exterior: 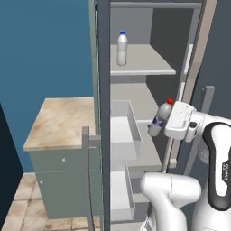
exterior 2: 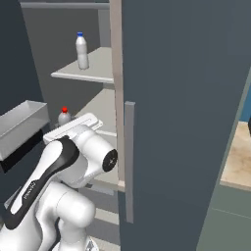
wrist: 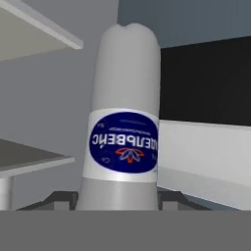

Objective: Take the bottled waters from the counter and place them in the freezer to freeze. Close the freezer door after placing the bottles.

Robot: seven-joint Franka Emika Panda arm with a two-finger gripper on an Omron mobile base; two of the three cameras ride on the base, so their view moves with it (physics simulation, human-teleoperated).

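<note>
The freezer (exterior: 135, 90) stands open, showing white shelves and clear drawers. The blue-capped water bottle (exterior: 122, 48) (exterior 2: 82, 50) stands upright on the upper shelf (exterior: 149, 61). My gripper (exterior: 164, 123) (wrist: 120, 201) is shut on the red-capped bottle (exterior: 159, 119) (exterior 2: 64, 116) (wrist: 125, 122). It holds the bottle tilted, at the freezer opening and in front of the middle shelf. In the hand view the blue label reads upside down, and the dark fingertips (wrist: 62, 198) flank the bottle's upper body. The freezer door (exterior 2: 186, 98) hangs open at the left with its bar handle (exterior 2: 129, 162).
A clear drawer (exterior: 127, 118) (exterior 2: 24, 120) juts out to the left of the arm. A door edge (exterior: 103, 113) with a bar handle (exterior: 85, 173) stands left of the opening. One beige-topped grey-green cabinet (exterior: 63, 122) sits left, and another beige top (exterior 2: 240, 157) right.
</note>
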